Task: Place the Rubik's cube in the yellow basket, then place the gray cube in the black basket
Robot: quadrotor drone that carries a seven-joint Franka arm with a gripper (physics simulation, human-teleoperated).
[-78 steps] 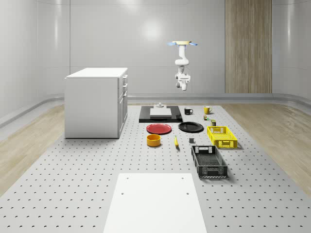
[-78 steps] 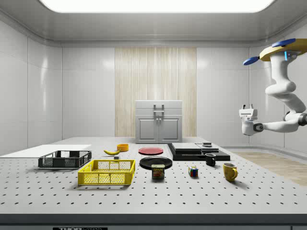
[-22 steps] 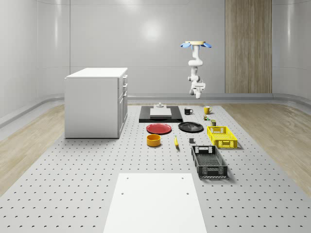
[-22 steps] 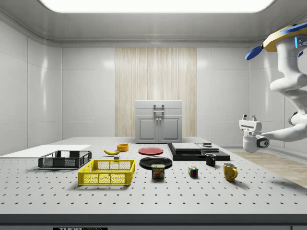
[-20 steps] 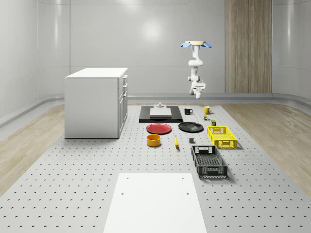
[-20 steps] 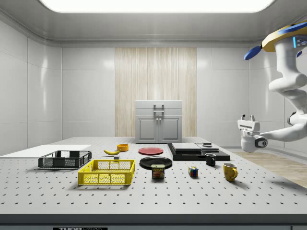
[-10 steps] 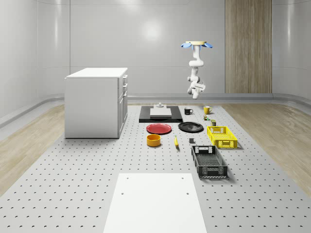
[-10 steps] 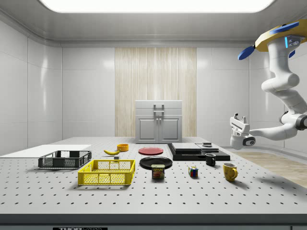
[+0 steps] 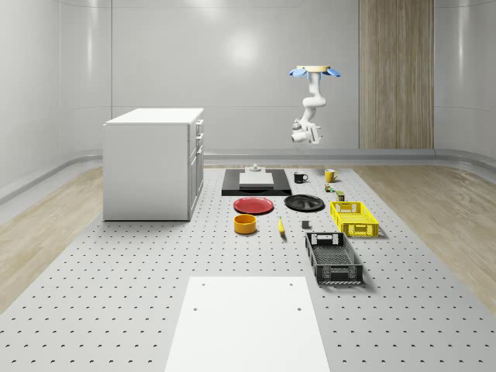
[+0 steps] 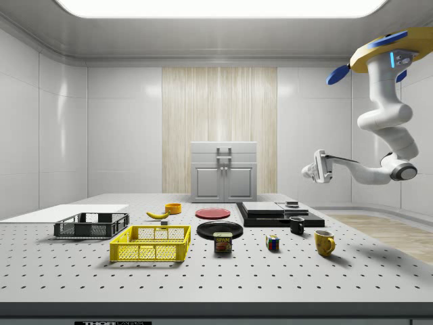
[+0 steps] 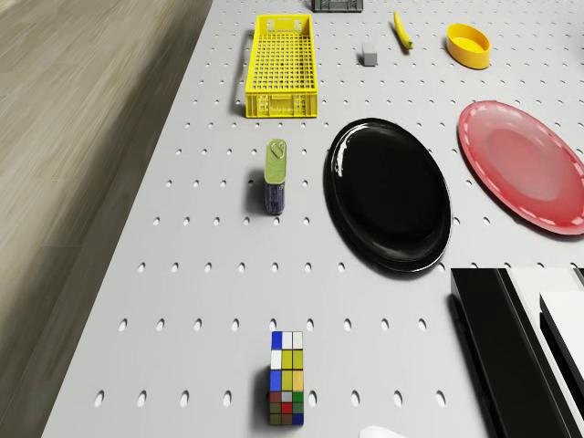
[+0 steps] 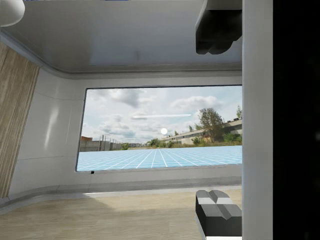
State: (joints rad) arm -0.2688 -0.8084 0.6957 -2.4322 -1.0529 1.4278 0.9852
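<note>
The drone (image 10: 384,51) hovers high beyond the table's far end, its gripper (image 10: 318,166) spread open, empty and level. Reaching the Rubik's cube (image 11: 286,390) calls for descending and tipping the fingers (image 12: 217,207) straight down over it.

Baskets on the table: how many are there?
2. The yellow basket sits near the whole-scene view's right edge of the table, beyond the black basket, which lies nearer the camera. None other shows, though the cabinet could hide something.
</note>
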